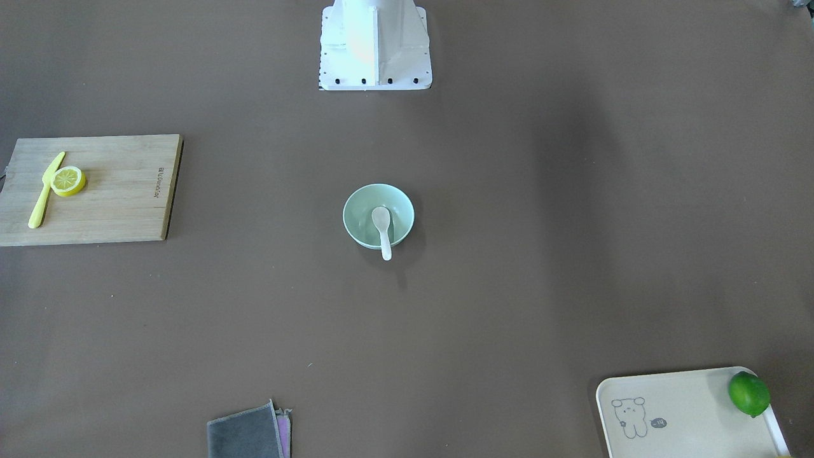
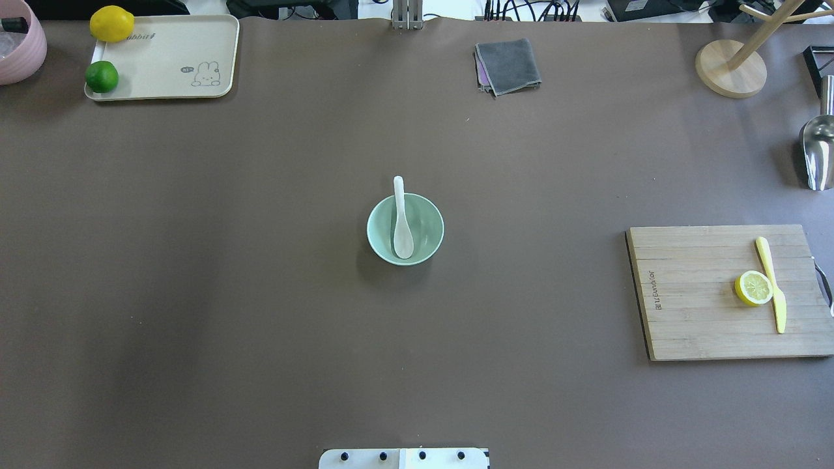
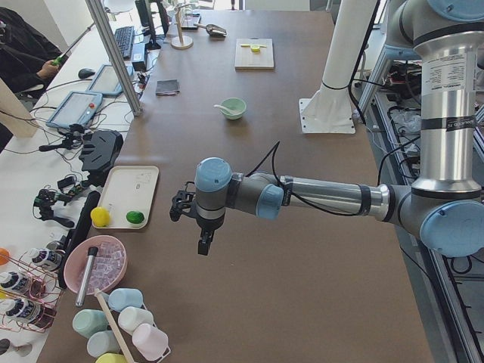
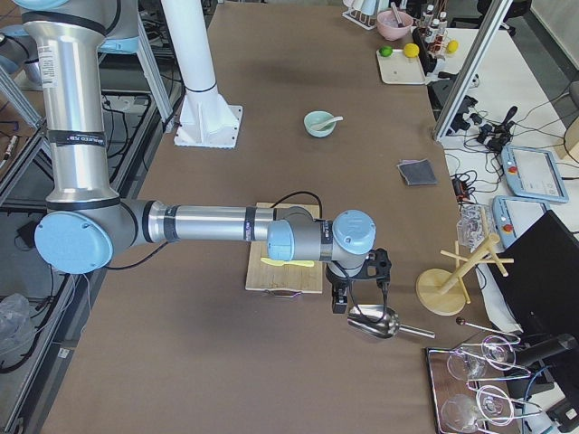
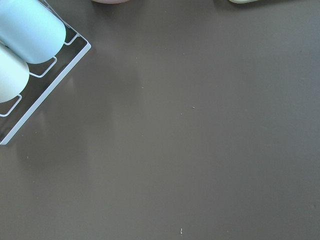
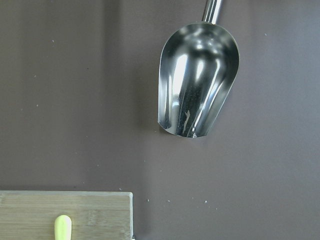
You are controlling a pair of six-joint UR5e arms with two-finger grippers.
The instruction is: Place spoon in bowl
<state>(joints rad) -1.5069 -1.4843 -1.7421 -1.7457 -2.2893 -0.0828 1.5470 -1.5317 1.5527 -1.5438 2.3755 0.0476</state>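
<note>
- The spoon [image 2: 401,221] lies in the mint bowl [image 2: 427,228] mid-bench [image 2: 260,293], scoop down inside, handle leaning over the rim on the side away from the robot.
- The left arm reaches out level near the cream tray [image 3: 140,189]; its pincer [image 3: 203,242] hangs downward, empty, and I cannot tell whether it is open or shut.
- The right arm stretches over the cutting board [image 4: 271,278]; its pincer [image 4: 342,303] points down above a steel scoop [image 4: 375,324], likewise empty, its opening likewise unreadable.

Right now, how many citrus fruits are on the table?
3. A whole lemon and a lime at the cream tray's edge; a cut lemon half on the cutting board beside the yellow knife. None looks hidden.
</note>
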